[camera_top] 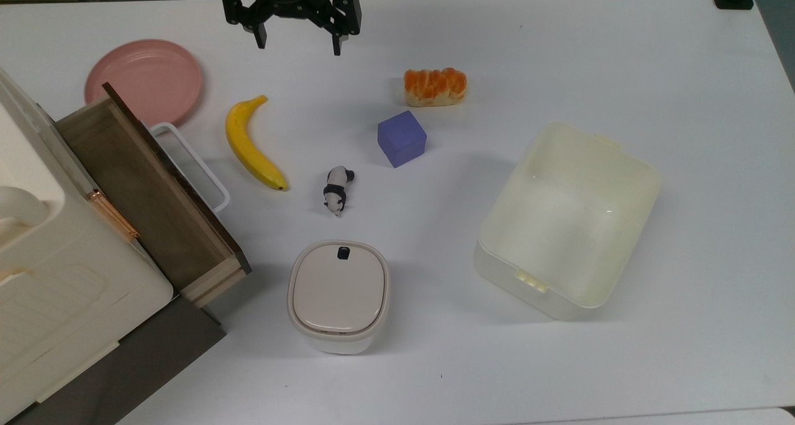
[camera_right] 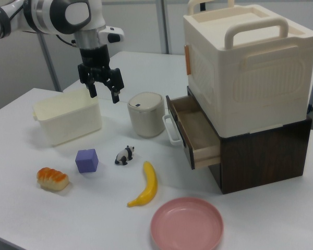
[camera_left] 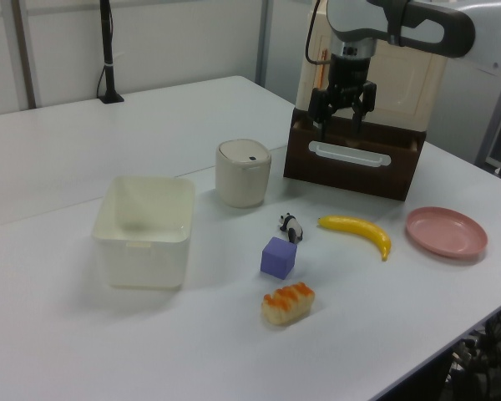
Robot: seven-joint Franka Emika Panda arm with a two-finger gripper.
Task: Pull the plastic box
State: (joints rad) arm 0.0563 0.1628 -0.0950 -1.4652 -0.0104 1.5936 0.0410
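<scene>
Plastic box (camera_top: pixel 568 220): set open-topped and empty on the bench (camera_top: pixel 683 71), at the top view's right, clear of the other items, so a rim is free to be hooked. Purple cube (camera_top: pixel 402 138) and bread roll (camera_top: pixel 435 87): lying farther off. End effector (camera_top: pixel 298 43): raised at the far edge, well apart from the box, fingers spread, nothing held or touched.

Counting what's on my table: one plastic box (camera_top: pixel 568 220), one lidded container (camera_top: pixel 338 296), one banana (camera_top: pixel 251 144), one pink plate (camera_top: pixel 144 80), one purple cube (camera_top: pixel 402 138), one bread roll (camera_top: pixel 435 87), one panda figure (camera_top: pixel 336 190), one cabinet (camera_top: pixel 43 276) with one open drawer (camera_top: pixel 149 192). One claw (camera_top: pixel 299 43), mine, two fingers (camera_top: pixel 339 43) spread.
</scene>
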